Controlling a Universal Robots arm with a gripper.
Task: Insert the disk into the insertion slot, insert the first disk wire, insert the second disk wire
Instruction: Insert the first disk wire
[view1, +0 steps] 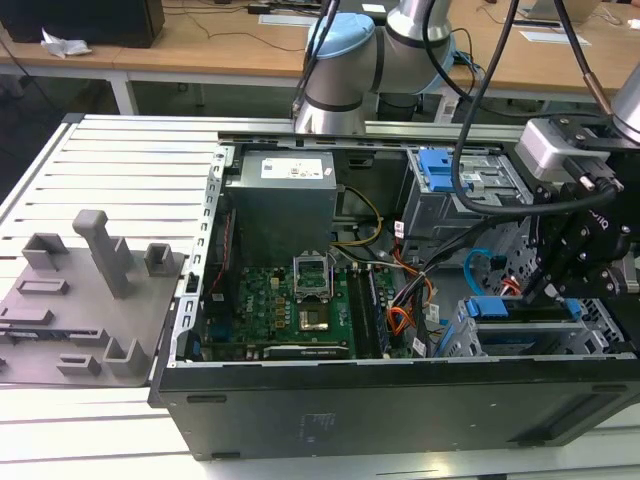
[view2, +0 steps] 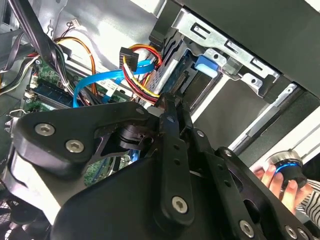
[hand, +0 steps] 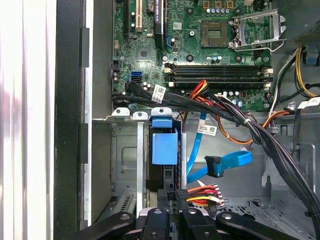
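One plug, on the first disk wire (hand: 202, 192), seems pinched by the gripper (hand: 174, 194), jaws nearly closed. Straight ahead of them the disk (hand: 164, 147) sits in the insertion slot (hand: 125, 150). The plug probably wants a square push, clear of the second disk wire (hand: 235, 161) beside them.

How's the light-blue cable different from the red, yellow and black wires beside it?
The light-blue cable is one flat ribbon; the multicoloured wires are several thin strands. The cable's dark plug hangs free; the wires' end reaches the gripper. Both lie beside the disk.
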